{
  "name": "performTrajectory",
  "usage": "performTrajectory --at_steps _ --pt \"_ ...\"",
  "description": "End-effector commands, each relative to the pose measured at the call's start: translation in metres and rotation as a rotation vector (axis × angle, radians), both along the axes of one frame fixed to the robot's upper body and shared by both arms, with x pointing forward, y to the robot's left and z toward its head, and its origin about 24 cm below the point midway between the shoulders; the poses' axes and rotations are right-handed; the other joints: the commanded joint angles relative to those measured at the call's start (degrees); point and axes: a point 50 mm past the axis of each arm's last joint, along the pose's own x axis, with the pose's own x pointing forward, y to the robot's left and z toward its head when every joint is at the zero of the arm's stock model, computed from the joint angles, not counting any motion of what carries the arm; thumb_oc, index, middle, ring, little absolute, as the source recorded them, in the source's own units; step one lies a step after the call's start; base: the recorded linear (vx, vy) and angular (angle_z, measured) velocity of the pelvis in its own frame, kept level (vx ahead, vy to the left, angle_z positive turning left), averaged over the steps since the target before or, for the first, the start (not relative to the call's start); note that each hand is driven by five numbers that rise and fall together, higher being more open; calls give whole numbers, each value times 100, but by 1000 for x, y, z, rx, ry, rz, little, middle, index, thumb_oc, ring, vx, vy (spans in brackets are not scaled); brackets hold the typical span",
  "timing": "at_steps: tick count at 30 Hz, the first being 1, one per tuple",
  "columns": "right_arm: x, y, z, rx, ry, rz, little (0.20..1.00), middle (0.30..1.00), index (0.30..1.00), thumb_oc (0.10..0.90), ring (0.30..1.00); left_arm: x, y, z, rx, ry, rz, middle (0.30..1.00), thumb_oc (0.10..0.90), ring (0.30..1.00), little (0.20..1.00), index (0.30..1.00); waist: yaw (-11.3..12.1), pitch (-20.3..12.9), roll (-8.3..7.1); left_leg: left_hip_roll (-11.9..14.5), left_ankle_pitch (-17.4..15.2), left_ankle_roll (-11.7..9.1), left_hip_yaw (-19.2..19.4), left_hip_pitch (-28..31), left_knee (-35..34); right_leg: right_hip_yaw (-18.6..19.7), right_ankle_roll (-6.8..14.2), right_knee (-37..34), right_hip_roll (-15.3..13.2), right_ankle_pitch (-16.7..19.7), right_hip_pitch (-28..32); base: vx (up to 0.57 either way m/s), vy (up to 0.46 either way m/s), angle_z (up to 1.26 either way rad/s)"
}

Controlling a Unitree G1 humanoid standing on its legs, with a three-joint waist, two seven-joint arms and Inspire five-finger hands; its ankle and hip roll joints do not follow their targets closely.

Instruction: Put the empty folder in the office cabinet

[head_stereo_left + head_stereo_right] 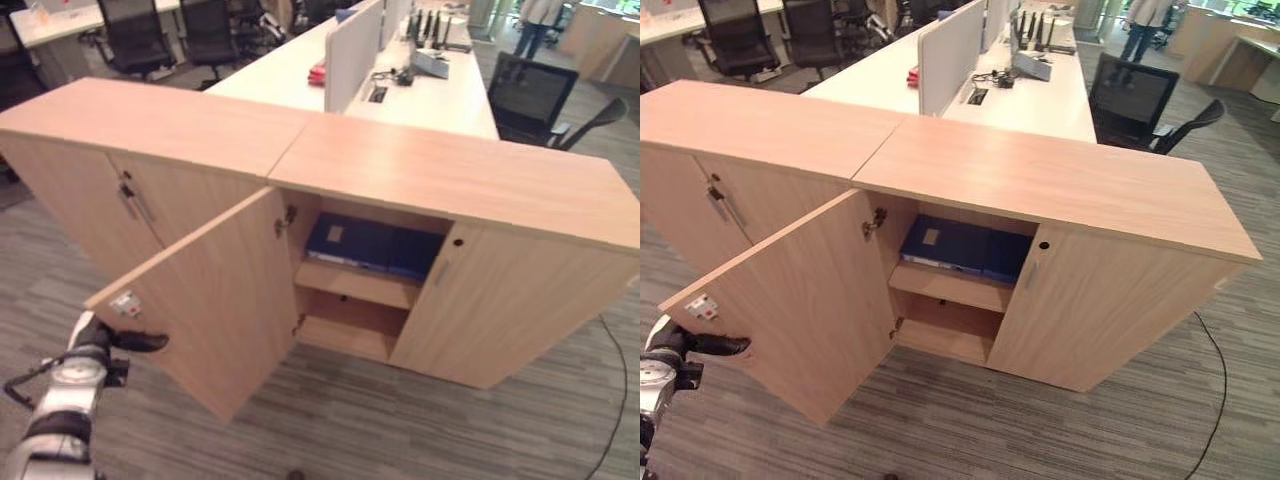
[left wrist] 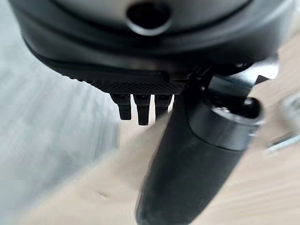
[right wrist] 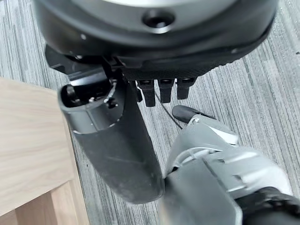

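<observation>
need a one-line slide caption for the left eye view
Left hand at the edge of the open light-wood cabinet door; dark blue folder lies on the upper shelf.

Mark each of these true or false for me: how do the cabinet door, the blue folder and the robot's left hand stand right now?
1. The cabinet door stands open. True.
2. A blue folder lies on the upper shelf inside the cabinet. True.
3. The left robot hand is holding the folder. False: it is at the open door's outer edge, away from the folder.
4. The folder lies on top of the cabinet. False: the cabinet top is bare wood; the folder is inside.
5. The right-hand cabinet door is closed. True.
</observation>
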Motion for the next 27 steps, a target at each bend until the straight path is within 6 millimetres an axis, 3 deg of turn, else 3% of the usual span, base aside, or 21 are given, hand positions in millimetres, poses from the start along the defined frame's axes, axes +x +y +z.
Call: performTrajectory --at_steps 1,2,3,7,8,10,13,14,17,23,27 --pt "11 2 -1 15 -34 -41 900 900 900 800 900 50 -74 63 -238 -487 -336 900 800 900 900 900 -203 -166 140 334 -737 -366 -190 520 91 42 385 -795 -53 1302 -327 16 7 5" --pt "7 10 -3 45 -2 -31 900 900 900 800 900 11 -150 24 -591 -424 -605 900 800 900 900 900 -143 -128 161 307 -761 -327 -201 559 76 8 384 -825 -68 1350 -280 0 0 0" --pt "4 10 -3 45 3 -32 900 900 900 800 900 8 -150 24 -597 -419 -605 900 800 900 900 900 -135 -151 167 308 -764 -326 -198 568 74 10 384 -830 -66 1353 -273 25 2 -5" --pt "7 13 -4 46 23 9 900 900 900 800 900 -40 -208 -2 -866 -191 -839 900 800 900 900 900 -111 -125 249 288 -767 -292 -215 607 43 16 405 -846 -74 1390 -236 14 3 5" --pt "7 13 -4 46 25 8 900 900 900 800 900 -40 -208 -2 -868 -189 -840 900 800 900 900 900 -101 -133 248 289 -767 -292 -216 610 41 14 406 -847 -73 1391 -232 20 -10 -12" --pt "10 15 -5 40 29 79 900 900 900 800 900 -63 -241 -12 -1026 -18 -978 900 800 900 900 900 -193 -97 270 295 -769 -294 -242 612 35 53 411 -845 -48 1394 -241 15 -28 -10" --pt "11 17 -5 45 29 113 900 900 900 800 900 -69 -256 -13 -1070 59 -1068 900 800 900 900 900 -237 -86 276 311 -767 -308 -249 607 31 77 409 -847 -31 1384 -255 13 -32 -13" --pt "13 18 -5 48 28 157 900 900 900 800 900 -72 -265 -11 -1042 128 -1193 900 800 900 900 900 -316 -86 284 320 -764 -326 -225 605 26 110 407 -847 -14 1369 -272 13 -20 -13" --pt "11 20 -6 57 37 194 900 900 900 800 900 -67 -274 -6 -983 151 -1303 900 800 900 900 900 -374 -102 264 354 -759 -357 -189 596 22 114 396 -860 17 1336 -289 20 -31 -9" --pt "13 24 -6 69 34 223 900 900 900 800 900 -55 -286 8 -899 79 -1406 900 800 900 900 900 -439 -124 234 420 -739 -412 -130 586 16 120 382 -895 69 1304 -319 15 -33 -4" --pt "13 28 -7 80 41 224 900 900 900 800 900 -50 -291 6 -894 35 -1391 900 800 900 900 900 -476 -139 211 464 -741 -440 -66 598 15 172 369 -942 125 1296 -346 14 -28 -6"
